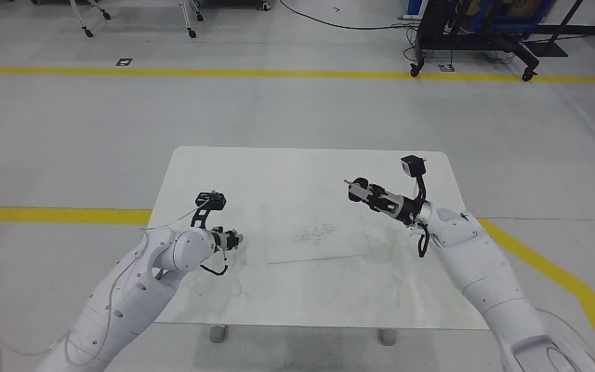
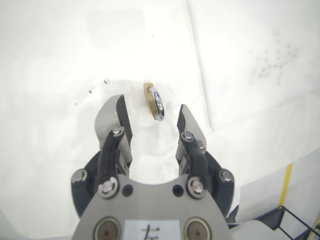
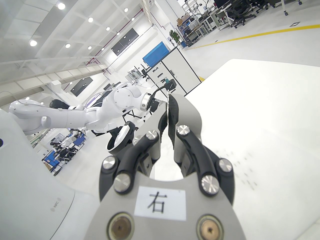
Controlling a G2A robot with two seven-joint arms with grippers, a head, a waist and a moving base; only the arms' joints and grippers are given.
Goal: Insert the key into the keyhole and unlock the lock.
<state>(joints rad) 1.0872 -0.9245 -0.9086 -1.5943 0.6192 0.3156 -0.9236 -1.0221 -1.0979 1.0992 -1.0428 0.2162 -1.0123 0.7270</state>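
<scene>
White table (image 1: 307,172) on a pale grey floor (image 1: 279,102) crossed by yellow lines (image 1: 232,71); that is my workspace from the top camera. A thin white sheet (image 1: 316,232) lies flat near the middle of the table, with a scatter of dark specks (image 2: 275,61) on it.

My left gripper (image 2: 152,103) sits over the bare tabletop on the left arm's side, just beside the sheet's edge. Its jaws are about half open and closing, the ribbed pads (image 2: 123,116) facing each other across the gap. The lock (image 2: 150,97), a small brass padlock, lies on the table in that gap, seen edge-on, with its chrome shackle (image 2: 158,106) turned back towards the wrist. Neither pad touches it, and it rests off the sheet, close to the sheet's border.

My right gripper (image 1: 358,192) is held up over the far right part of the table, well apart from the lock, pointing across towards the left arm (image 3: 117,101). From its own wrist camera the jaws are clenched, the two dark pads (image 3: 172,116) pressed together with no gap I can see. In the top view a thin sliver (image 1: 348,181) pokes out past the fingertips; it is too small for me to say whether it is the key, and I cannot tell it apart in the wrist picture either
</scene>
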